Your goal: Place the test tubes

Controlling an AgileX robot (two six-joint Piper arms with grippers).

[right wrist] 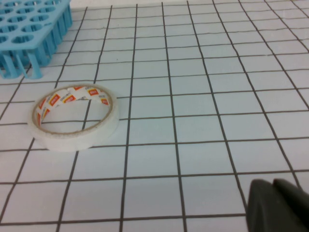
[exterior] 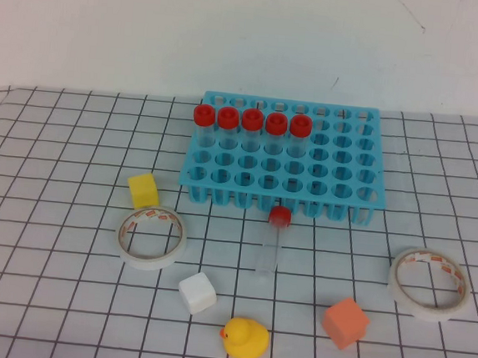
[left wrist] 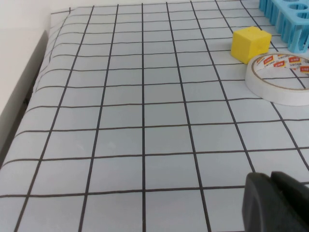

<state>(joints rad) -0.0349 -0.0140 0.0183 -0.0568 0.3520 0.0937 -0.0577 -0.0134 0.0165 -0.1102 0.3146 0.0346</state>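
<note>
Toward the far edge of the desk [exterior: 58, 146], about midway across, stands the blue rack [exterior: 340, 167]; five capped tubes [exterior: 251, 130] stand upright in it side by side, filling a line from its left end along the far part, though which row exactly I cannot tell; the sixth tube [exterior: 271, 242] lies flat on the desk just in front of the rack's near wall, red cap toward the rack, apart from it. Left of that tube sits the yellow cube [exterior: 143, 190], and just nearer, almost touching it, the left tape [exterior: 152, 237]; the white cube [exterior: 197, 293] is near that tape's near-right side; the duck [exterior: 246, 339] sits close to the near edge, the orange cube [exterior: 345, 323] to its right; the right tape [exterior: 428, 283] lies toward the right edge. Neither arm reaches over the desk from above; the left gripper [left wrist: 271, 181] hovers low over bare desk at the near left, fingers clenched on nothing, well apart from the yellow cube and left tape; the right gripper [right wrist: 273, 186] hovers likewise at the near right, fingers pressed together and empty, the right tape well ahead of it.
</note>
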